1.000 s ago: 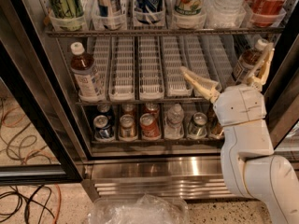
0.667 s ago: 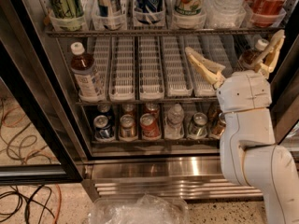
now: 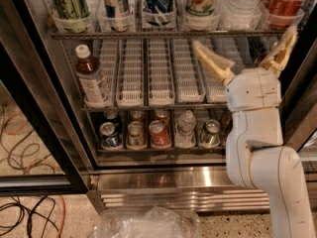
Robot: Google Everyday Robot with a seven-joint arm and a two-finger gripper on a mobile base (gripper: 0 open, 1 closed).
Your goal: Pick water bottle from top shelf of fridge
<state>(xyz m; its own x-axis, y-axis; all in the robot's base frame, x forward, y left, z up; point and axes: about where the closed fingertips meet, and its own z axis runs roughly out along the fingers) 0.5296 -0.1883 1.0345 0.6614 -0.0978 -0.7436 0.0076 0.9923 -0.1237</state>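
Observation:
The water bottle stands on the top shelf of the fridge, second lane from the right; its clear ribbed body shows and its cap is cut off by the frame's top. My gripper is open and empty, its two tan fingers spread wide. It sits just below the shelf's front rail, under and in front of the bottle, on the white arm rising from the lower right.
The top shelf also holds several cans and a red cola bottle. A brown tea bottle stands on the slotted tray rack. Several cans and a small clear bottle fill the bottom rack. Cables lie on the floor, and a plastic bag.
My gripper has risen from the slotted tray rack's level up to just under the top shelf's rail. Its fingers stay spread open.

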